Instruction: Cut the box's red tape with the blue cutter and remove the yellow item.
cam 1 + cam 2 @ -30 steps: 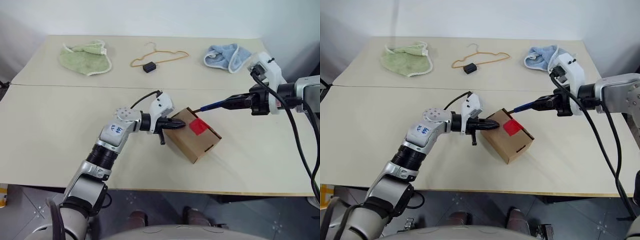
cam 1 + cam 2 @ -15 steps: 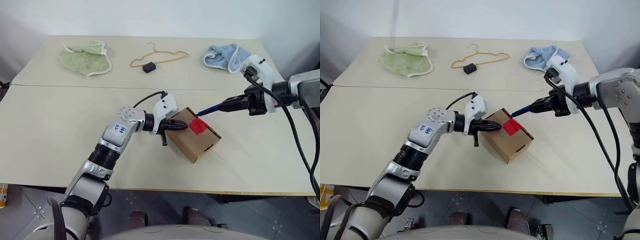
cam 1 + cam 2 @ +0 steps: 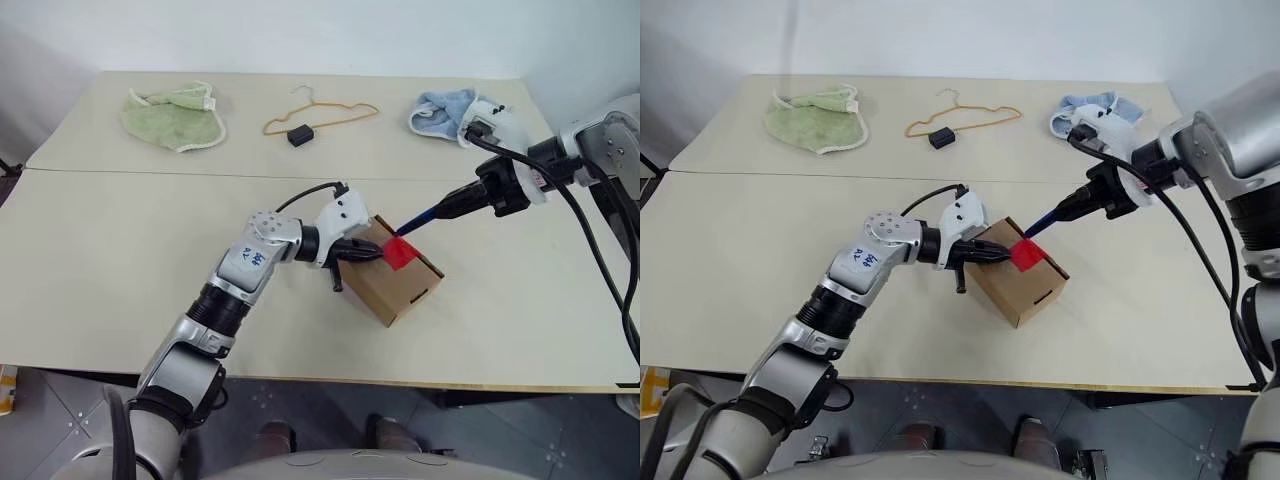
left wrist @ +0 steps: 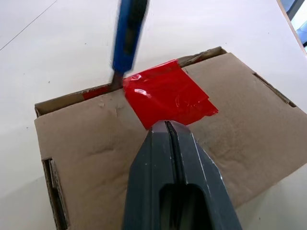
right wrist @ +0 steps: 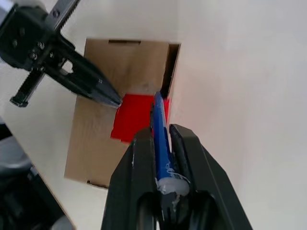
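Box (image 3: 392, 279), brown cardboard, is set mid-table (image 3: 120, 250) toward the right, lid closed, red tape (image 4: 165, 93) across its far seam. Blue cutter (image 5: 159, 129) is gripped in the right claw (image 5: 160, 136), tip placed at the tape's far edge. Left claw (image 4: 168, 132), fingers pressed together, is laid on the lid at the tape's near-left edge.

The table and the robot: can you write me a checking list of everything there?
Surface: pale beige table, seam line across it.
Job's things: brown cardboard box, lid down; square red tape on its seam; slim blue cutter, tip at the tape's edge.
Clutter: green cloth, orange wire hanger with a small black block, light blue cloth.
Pincers: left pincer shut, tips on the lid by the tape; right pincer shut on the cutter.
Cables: black cables on the right arm.
Surroundings: white wall, grey floor.
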### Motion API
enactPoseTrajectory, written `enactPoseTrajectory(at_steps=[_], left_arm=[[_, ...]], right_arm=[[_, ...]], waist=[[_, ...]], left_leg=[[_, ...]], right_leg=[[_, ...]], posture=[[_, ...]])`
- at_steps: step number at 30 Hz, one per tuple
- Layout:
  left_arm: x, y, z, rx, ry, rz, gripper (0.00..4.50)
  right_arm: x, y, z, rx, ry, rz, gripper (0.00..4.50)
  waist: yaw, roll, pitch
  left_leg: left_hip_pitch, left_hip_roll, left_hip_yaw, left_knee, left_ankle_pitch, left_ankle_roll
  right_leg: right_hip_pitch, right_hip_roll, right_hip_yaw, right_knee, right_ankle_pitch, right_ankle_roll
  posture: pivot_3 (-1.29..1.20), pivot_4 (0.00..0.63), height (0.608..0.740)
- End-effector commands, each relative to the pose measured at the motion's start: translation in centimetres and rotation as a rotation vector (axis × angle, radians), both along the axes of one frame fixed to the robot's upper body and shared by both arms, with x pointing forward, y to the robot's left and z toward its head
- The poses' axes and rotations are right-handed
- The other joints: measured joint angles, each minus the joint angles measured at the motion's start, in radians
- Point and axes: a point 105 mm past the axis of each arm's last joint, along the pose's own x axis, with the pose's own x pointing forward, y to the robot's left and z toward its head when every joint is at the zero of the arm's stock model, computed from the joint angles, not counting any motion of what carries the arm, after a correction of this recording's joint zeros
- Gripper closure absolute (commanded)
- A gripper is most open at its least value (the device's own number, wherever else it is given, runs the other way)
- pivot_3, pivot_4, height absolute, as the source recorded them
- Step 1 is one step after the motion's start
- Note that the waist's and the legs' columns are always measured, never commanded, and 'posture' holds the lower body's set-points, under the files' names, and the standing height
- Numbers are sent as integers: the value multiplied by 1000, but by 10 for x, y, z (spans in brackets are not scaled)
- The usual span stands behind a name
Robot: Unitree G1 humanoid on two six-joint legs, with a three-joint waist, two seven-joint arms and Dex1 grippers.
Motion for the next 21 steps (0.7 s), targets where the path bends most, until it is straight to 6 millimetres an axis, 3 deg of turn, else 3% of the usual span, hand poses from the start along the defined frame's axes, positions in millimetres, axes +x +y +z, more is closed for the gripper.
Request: enactPoseTrajectory(at_steps=[1, 14, 21], left_arm=[[-4, 0, -35, 96, 93, 18, 4500], [-10, 0, -44, 115, 129, 12, 4500], [-10, 0, -44, 124, 129, 1, 4500]], right_arm=[[-10, 1, 3, 3, 46, 21, 4330], [-33, -27, -11, -47, 127, -42, 4330], [-26, -22, -9, -35, 105, -48, 4330]], waist=[[1, 0, 0], [4, 0, 0], [1, 1, -1]], left_leg=[[0, 0, 0, 0, 0, 0], [0, 0, 0, 0, 0, 0], [1, 0, 0, 0, 0, 0]], right_leg=[[0, 0, 0, 0, 0, 0], [0, 0, 0, -1, 0, 0], [1, 0, 0, 0, 0, 0]], posture=[[0, 150, 740], [0, 150, 740], [0, 150, 740]])
